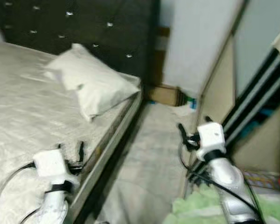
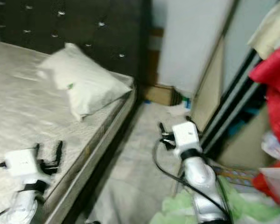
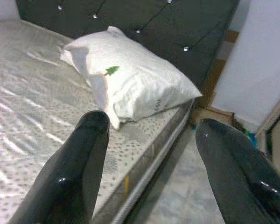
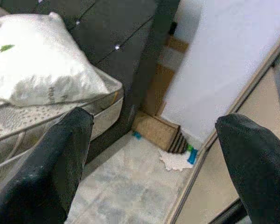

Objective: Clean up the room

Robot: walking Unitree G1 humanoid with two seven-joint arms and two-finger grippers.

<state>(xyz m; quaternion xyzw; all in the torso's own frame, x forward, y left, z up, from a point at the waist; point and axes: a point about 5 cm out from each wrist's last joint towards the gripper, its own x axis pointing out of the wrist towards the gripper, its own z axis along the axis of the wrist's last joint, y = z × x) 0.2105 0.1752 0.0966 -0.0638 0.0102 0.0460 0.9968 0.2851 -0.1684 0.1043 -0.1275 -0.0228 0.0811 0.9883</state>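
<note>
Bedroom floor (image 1: 144,172), pale and mottled, runs in a narrow strip between the bed (image 1: 18,116) on our left and a sliding wardrobe door (image 1: 224,93) on our right, and the head views are a little blurred. Nearest us, a green cloth (image 1: 196,210) lies bunched under our right arm, and something red (image 2: 275,88) hangs at the far right. Our left gripper (image 1: 70,156) hovers over the near edge of the mattress, its fingers (image 3: 74,172) spread apart and holding nothing. Our right gripper (image 1: 193,130) is raised over the floor strip beside the wardrobe door, fingers (image 4: 56,163) likewise spread and holding nothing. Farther up the bed, a white pillow (image 1: 91,81) lies tilted near the mattress corner, close to the dark tufted headboard (image 1: 84,23); a small green mark shows on its cover in the wrist views. Beyond the foot of the headboard, at the far end of the floor strip, a brown cardboard box (image 4: 158,133) sits against the white wall (image 1: 196,42). Just beside it lie a crumpled white scrap (image 4: 175,161) and a small blue-green item (image 4: 191,154) that we cannot identify.
</note>
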